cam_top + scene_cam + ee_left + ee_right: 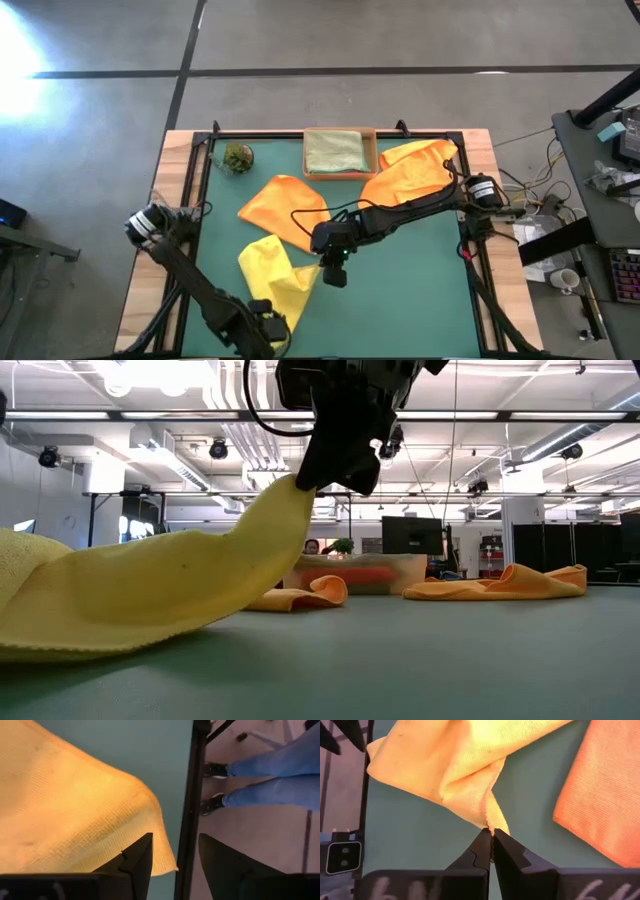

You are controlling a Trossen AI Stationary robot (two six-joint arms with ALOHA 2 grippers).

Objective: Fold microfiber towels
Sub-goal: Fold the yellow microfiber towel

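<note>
My right claw [334,272], at worktop [420,300] centre, pinches a corner of the yellow towel [272,272]. My left claw [172,865] stands parted, empty, at 7 o'clock.

Table mat [400,300]: one towel [272,272] at front-left, a corner lifted off the mat in the right gripper [334,274], near centre. Left gripper [268,330] at the front edge, just beside that towel's near side. Second towel [285,208] behind it, mid-left. Third towel [412,175] at rear-right — appears to overlap the tray [372,150]. Tray at rear centre w/ a folded towel [333,151] in it. Small round item [238,157] at rear-left.
</note>
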